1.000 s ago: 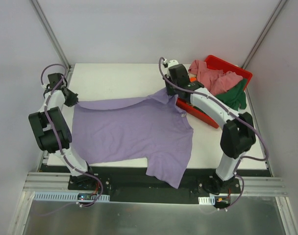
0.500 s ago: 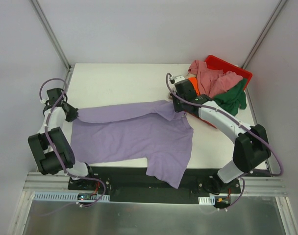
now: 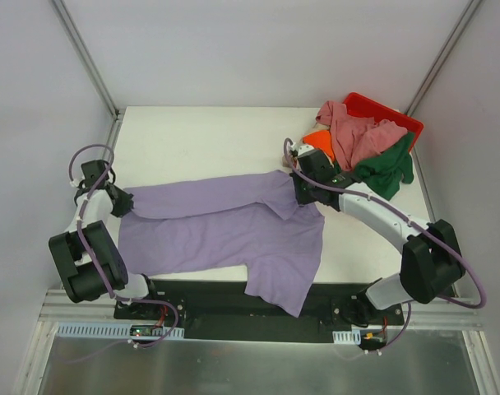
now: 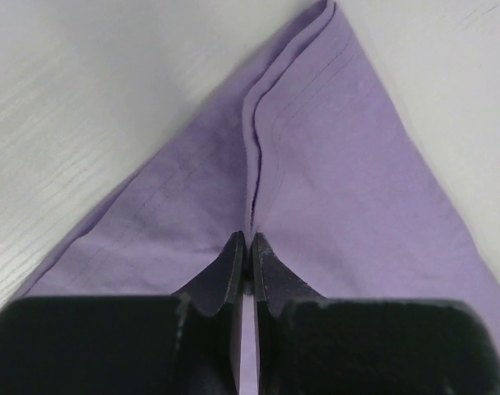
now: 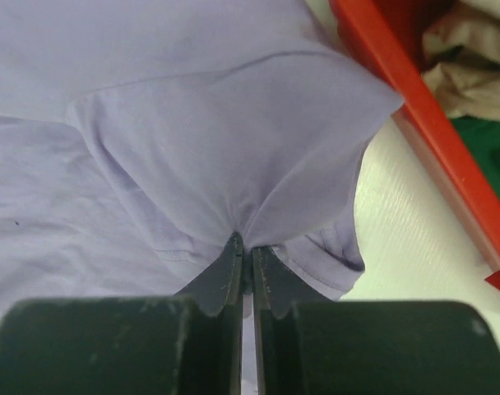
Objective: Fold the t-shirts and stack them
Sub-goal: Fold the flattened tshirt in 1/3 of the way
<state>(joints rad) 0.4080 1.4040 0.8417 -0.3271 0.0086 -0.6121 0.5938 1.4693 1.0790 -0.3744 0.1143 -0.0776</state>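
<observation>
The lavender t-shirt (image 3: 233,226) lies across the white table (image 3: 201,136), its far edge folded over toward me as a long band. Its near part hangs over the table's front edge. My left gripper (image 3: 122,202) is shut on the shirt's left far corner (image 4: 316,164), pinching a fold. My right gripper (image 3: 302,194) is shut on the shirt's right far corner (image 5: 233,140) next to the bin. Pink (image 3: 357,132), dark green (image 3: 387,167) and orange (image 3: 320,140) shirts sit in the red bin. A beige one (image 5: 468,58) shows in the right wrist view.
The red plastic bin (image 3: 381,111) stands at the table's far right, its rim (image 5: 423,123) close beside my right gripper. White enclosure walls surround the table. The metal frame rail (image 3: 250,309) runs along the near edge.
Both grippers have pulled the shirt's far edge toward me over the last second, folding it over the body. The left gripper came down along the left edge; the right moved away from the bin's far end.
</observation>
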